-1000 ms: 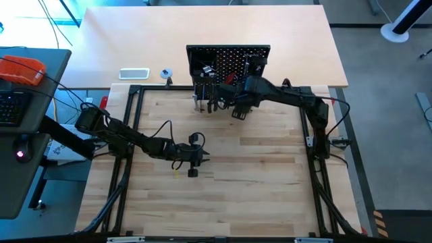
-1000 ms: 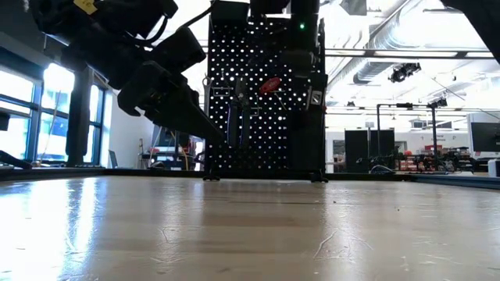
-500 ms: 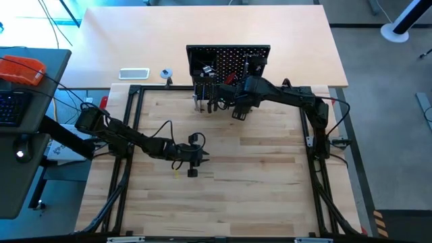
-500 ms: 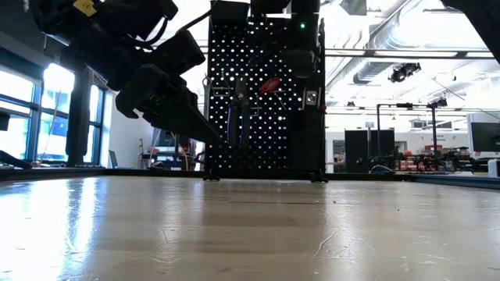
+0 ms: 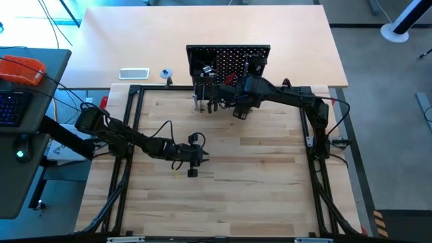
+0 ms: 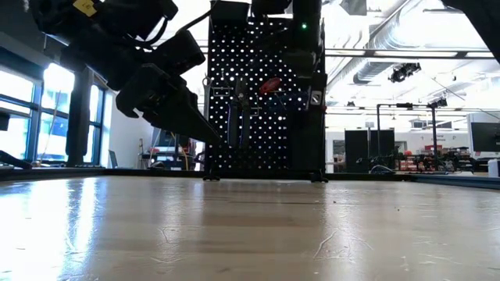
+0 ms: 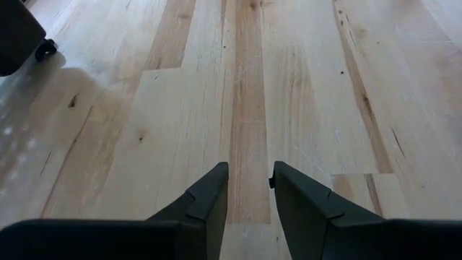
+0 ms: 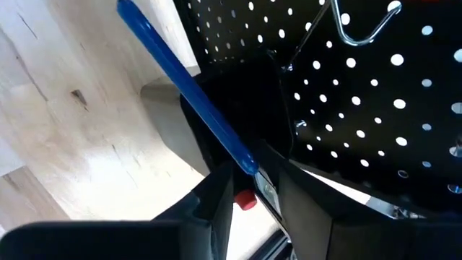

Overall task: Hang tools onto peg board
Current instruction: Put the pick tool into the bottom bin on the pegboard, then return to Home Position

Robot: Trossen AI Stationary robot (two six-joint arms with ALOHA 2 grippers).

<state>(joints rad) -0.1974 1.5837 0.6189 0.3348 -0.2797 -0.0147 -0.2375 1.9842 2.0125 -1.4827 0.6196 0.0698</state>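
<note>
We see the peg board upright at the table's far edge, tools hung on its face; our right end effector sits just before it, fingers parted around a blue-handled tool, though whether it grips we cannot tell. Our left end effector waits well in front of the board, slightly open and empty, clear of the other arm's approach; hooks sit on the board.

Right gripper: fingertips hidden behind the blue-handled T hex key, so contact unclear; the key's top end is cut off by the frame edge. Peg board tools beside it in the high view are too small to tell apart.
</note>
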